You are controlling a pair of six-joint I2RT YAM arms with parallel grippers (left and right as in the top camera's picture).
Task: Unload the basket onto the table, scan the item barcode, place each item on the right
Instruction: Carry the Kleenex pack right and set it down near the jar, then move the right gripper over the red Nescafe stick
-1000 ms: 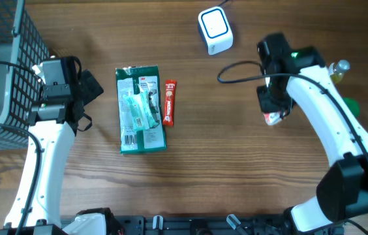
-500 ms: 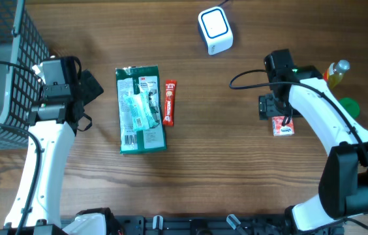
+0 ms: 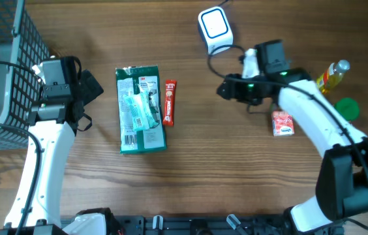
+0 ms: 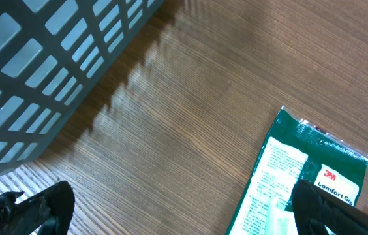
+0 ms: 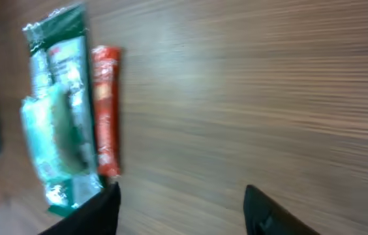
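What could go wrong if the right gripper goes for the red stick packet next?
The red stick packet lies flat and close beside the green package, so a finger of the right gripper may catch the package's edge and drag both. The packet is thin, so the fingers might slide off it. The right arm's cable loops close to the white scanner and could snag or nudge it.

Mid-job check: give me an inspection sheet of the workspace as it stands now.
Surface: wooden table, no spills seen.
Job's things: green package and red stick packet flat, side by side; small red-white packet by the right arm; white scanner at the far edge.
Clutter: yellow bottle, green cap, grey basket.
Grippers: left gripper open, empty; right gripper open, empty.
Cables: black cable looping beside the scanner.
Surroundings: nothing seen.
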